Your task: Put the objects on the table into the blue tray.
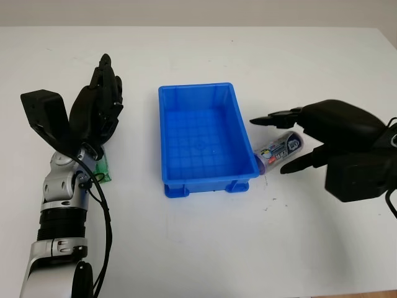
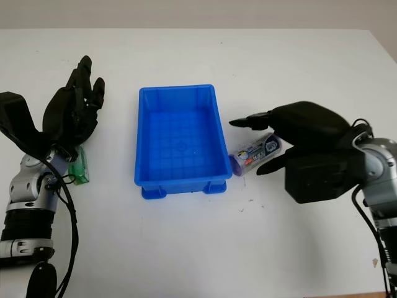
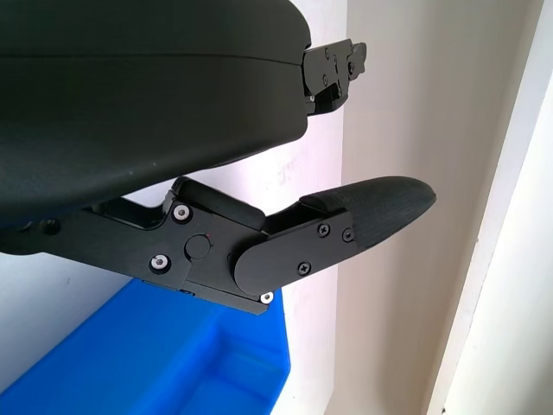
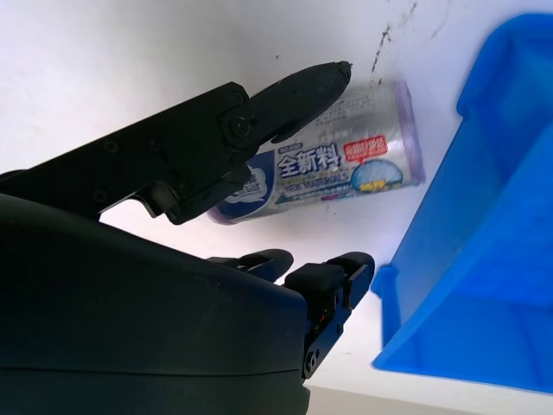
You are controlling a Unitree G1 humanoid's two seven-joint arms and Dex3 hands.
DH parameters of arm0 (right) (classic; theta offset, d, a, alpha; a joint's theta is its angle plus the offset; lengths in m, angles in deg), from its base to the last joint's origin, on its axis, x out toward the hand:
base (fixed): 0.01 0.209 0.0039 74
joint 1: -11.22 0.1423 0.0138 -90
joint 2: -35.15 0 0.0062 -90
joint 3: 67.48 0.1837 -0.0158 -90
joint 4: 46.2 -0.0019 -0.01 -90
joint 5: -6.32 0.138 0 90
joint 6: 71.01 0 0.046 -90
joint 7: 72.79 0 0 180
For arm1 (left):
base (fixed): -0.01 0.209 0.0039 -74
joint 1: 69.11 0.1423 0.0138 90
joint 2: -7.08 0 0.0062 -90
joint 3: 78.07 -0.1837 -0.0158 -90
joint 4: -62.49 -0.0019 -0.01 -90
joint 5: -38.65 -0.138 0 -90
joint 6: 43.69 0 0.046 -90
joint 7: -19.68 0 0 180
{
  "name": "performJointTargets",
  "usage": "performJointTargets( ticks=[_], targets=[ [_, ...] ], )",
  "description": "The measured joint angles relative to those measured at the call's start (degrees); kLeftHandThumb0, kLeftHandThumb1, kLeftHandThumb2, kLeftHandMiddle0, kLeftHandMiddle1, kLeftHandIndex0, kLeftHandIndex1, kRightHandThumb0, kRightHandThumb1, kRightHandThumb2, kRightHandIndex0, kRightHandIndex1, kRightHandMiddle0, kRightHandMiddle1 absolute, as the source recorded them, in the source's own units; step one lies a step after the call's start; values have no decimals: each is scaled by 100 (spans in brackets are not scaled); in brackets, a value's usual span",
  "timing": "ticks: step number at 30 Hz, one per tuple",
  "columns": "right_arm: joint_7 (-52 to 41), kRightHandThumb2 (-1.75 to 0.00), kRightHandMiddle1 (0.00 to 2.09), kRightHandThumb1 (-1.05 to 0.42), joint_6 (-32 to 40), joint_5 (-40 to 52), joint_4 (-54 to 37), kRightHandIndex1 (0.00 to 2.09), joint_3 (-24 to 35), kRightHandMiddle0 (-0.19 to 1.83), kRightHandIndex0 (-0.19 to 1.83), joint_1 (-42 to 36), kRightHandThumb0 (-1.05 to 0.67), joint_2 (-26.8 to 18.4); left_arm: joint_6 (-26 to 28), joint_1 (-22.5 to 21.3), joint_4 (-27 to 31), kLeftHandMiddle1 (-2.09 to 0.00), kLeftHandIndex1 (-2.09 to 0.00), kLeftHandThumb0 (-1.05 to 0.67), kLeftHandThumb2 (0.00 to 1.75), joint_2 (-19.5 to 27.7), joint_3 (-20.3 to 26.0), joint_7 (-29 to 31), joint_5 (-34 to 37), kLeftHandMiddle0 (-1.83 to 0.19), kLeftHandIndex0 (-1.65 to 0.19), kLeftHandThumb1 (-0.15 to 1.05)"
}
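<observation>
The blue tray [image 1: 201,136] stands empty in the middle of the white table. A purple roll with a printed label [image 1: 279,151] lies just right of the tray's near right corner. My right hand [image 1: 278,141] is open around it, one finger beyond the roll and the thumb on its near side; in the right wrist view the roll [image 4: 346,177] lies between the fingers [image 4: 294,91], untouched as far as I can see. My left hand [image 1: 99,102] is open, raised left of the tray. A small green object [image 1: 103,169] lies on the table under that arm.
The table's far edge [image 1: 198,27] runs along the top of the head views. A bare strip of table separates my left hand from the tray's left wall [image 2: 140,133]. The tray's corner [image 3: 216,363] appears in the left wrist view.
</observation>
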Motion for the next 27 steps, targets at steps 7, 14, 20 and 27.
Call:
performJointTargets(
  ticks=[7,14,20,27],
  targets=[
    [744,-6,58,-87,-577,-585,331,103,-426,65,55,30,-41,114,-1,4,21,0,0,-70,77,20,-1,-20,-16,19,19,105],
    [3306,-21,208,-104,-1248,-1959,889,209,-605,42,75,62,-48,285,-3,4,17,0,0,-70,75,21,-2,-25,-16,19,19,105],
    [4687,-16,209,-105,-1268,-2335,1758,209,-710,45,76,464,-45,400,27,4,5,0,0,-70,72,19,-10,-9,-12,19,19,105],
    [5815,-14,209,-105,-1183,-2579,3354,209,-833,48,76,1678,-49,357,57,10,3,0,0,-70,69,10,-11,-14,-10,19,19,105]
  ],
)
